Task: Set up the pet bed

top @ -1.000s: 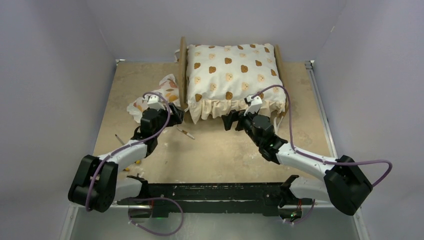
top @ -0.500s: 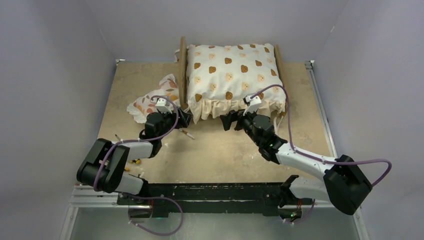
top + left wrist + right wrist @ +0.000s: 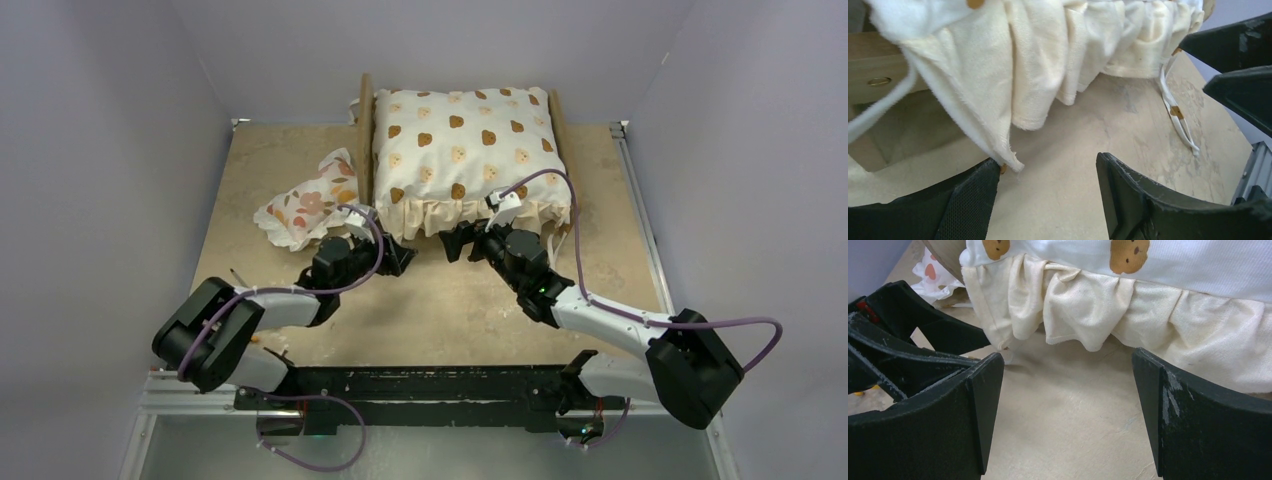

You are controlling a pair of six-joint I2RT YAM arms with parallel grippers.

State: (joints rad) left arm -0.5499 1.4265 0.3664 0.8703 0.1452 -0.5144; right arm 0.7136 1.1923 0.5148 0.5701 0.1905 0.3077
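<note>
My left pincer (image 3: 1048, 167) stood released, low over the counter (image 3: 440, 310), one finger touching the hanging corner of the ruffle on the bear-print cushion (image 3: 460, 150), with nothing between its fingers. My right pincer (image 3: 1066, 360) gaped wide and empty just before the front edge of the same ruffle. The pet bed (image 3: 365, 140) sat at the counter's far side under that cushion, its wooden boards showing at either side. A floral pillow (image 3: 305, 210) lay just left of it.

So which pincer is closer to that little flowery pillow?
Left. The left pincer is near the flowery pillow, at the cushion's near corner; the right pincer sits farther right.
</note>
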